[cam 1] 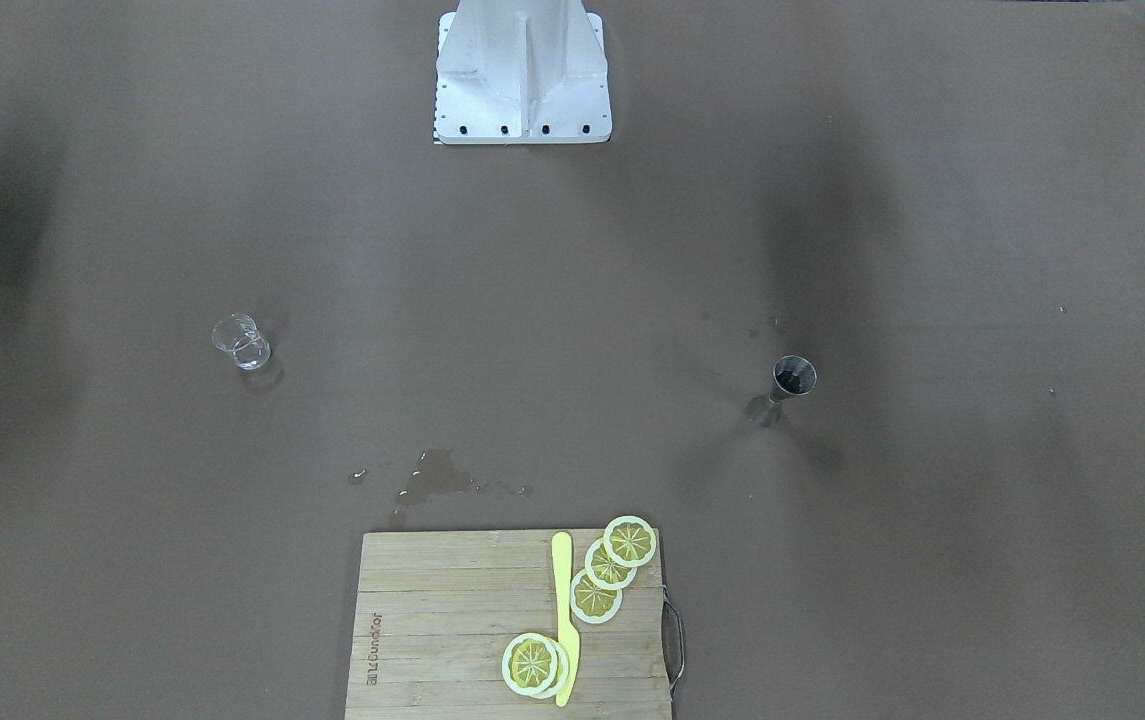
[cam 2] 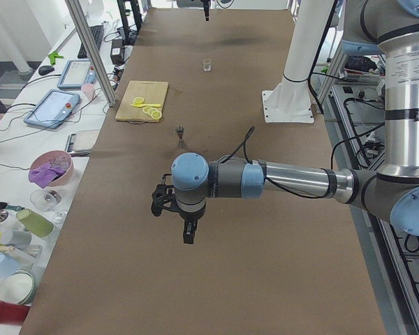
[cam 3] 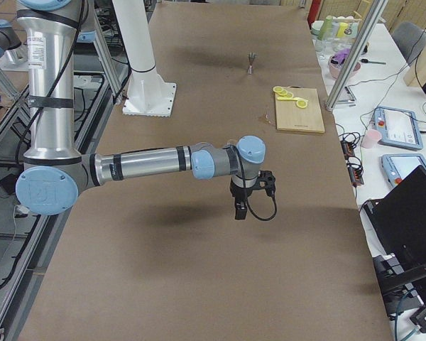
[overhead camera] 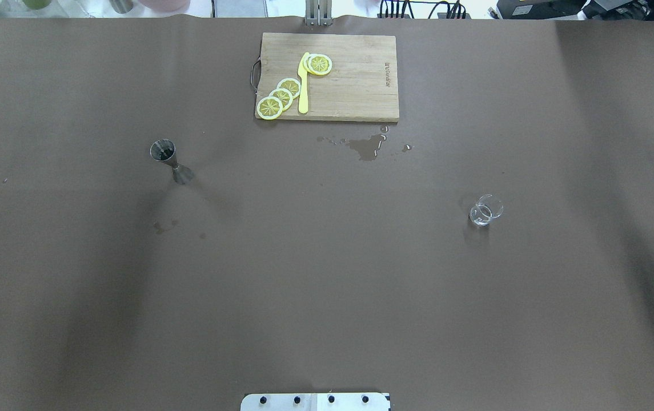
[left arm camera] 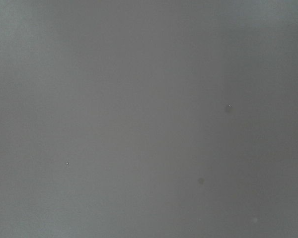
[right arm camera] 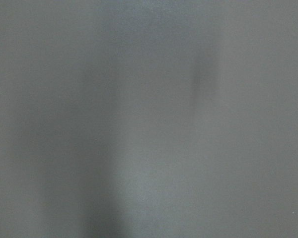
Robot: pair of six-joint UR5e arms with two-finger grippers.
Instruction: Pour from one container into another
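The clear glass cup (cam 1: 242, 343) (overhead camera: 485, 210) stands upright on the brown table on the robot's right side, far off in the exterior left view (cam 2: 207, 65). The metal jigger (cam 1: 782, 388) (overhead camera: 169, 161) stands upright on the robot's left side, also visible from both ends (cam 2: 180, 135) (cam 3: 251, 62). My left gripper (cam 2: 187, 234) hangs over the table's left end, well away from the jigger. My right gripper (cam 3: 239, 209) hangs over the right end. Whether either is open or shut I cannot tell. Both wrist views show only bare table.
A wooden cutting board (cam 1: 452, 620) (overhead camera: 355, 85) with several lemon slices (overhead camera: 281, 96) and a yellow knife (overhead camera: 303, 83) lies at the far middle edge. A small puddle (overhead camera: 366, 147) sits just before it. The robot's white base (cam 1: 522, 75) stands at the near edge.
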